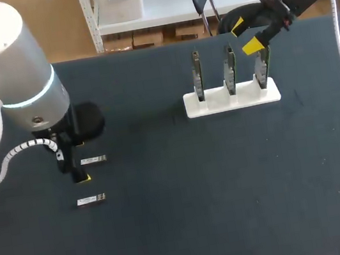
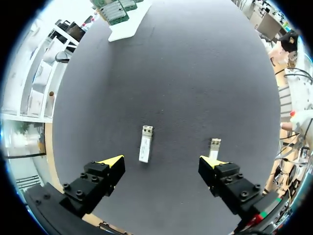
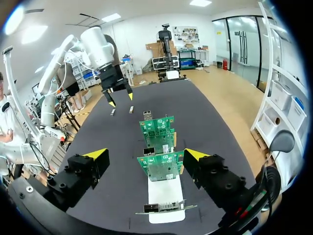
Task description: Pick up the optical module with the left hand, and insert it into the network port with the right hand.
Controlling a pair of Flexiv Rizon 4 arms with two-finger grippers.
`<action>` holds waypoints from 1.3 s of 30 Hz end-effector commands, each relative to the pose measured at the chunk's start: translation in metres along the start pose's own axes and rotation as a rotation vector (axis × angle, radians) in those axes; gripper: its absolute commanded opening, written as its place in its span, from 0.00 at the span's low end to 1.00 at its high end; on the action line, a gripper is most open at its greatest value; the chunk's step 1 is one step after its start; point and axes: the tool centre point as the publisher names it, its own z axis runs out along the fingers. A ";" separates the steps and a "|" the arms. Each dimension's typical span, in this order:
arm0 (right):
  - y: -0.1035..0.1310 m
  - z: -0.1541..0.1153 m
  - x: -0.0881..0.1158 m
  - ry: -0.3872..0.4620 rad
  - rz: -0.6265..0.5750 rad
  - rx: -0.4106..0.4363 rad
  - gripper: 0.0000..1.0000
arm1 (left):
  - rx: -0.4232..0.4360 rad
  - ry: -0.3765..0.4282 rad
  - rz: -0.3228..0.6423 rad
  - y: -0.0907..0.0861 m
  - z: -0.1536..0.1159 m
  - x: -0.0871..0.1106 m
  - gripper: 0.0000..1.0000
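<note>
Two small silver optical modules lie on the dark table, one (image 1: 93, 160) nearer the back and one (image 1: 91, 199) in front of it. My left gripper (image 1: 78, 161) hangs open above them. In the left wrist view one module (image 2: 145, 143) lies between and ahead of the open left gripper (image 2: 161, 161), untouched; the other module (image 2: 214, 144) lies just by one fingertip (image 2: 211, 161). My right gripper (image 1: 246, 36) is open and empty above the right end of the network card stand (image 1: 231, 99). In the right wrist view the upright green cards (image 3: 164, 166) stand between the right gripper (image 3: 145, 154) fingers, well below them.
The white stand (image 3: 166, 198) holds three upright network cards in a row, at the table's back right. In the right wrist view my left arm (image 3: 102, 49) shows past the cards, over both modules (image 3: 131, 109).
</note>
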 end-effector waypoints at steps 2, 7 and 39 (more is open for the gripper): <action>0.003 0.001 0.000 0.000 -0.001 0.008 1.00 | 0.033 0.007 0.011 0.014 0.012 0.001 1.00; 0.003 0.001 0.000 0.000 -0.001 0.008 1.00 | 0.059 0.018 0.028 0.018 0.024 0.003 1.00; 0.003 0.001 0.000 0.000 -0.001 0.008 1.00 | 0.129 0.056 0.024 0.025 0.046 0.010 1.00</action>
